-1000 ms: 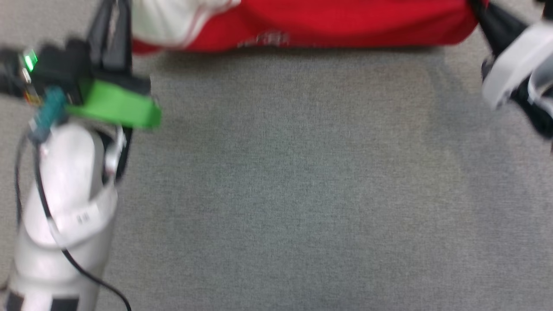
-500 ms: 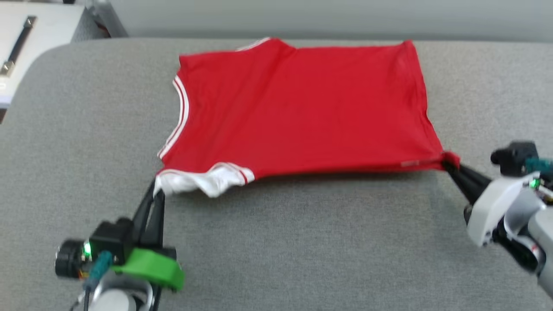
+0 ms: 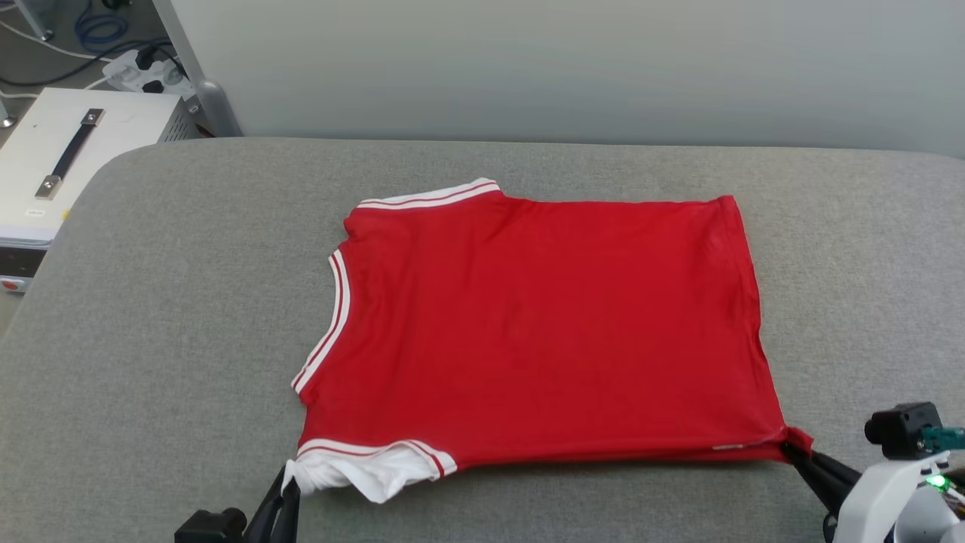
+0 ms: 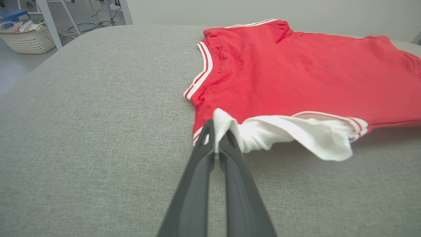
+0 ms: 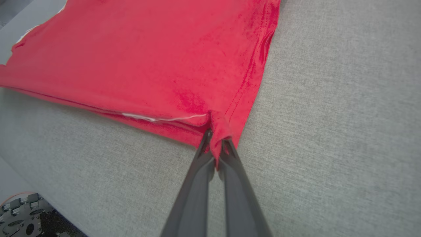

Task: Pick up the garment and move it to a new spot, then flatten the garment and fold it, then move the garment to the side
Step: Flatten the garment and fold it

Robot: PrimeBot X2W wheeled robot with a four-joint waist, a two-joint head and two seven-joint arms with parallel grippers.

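Garment (image 3: 543, 324) clamped in left pincer (image 4: 217, 133), right pincer (image 5: 215, 140).

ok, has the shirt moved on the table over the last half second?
Yes. The shirt slid toward the robot: its far edge lay at the table's far edge, now a grey strip separates them.

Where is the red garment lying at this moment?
In the head view the garment lies spread in the middle of the grey surface, its near corners pinched by the left gripper and right gripper.
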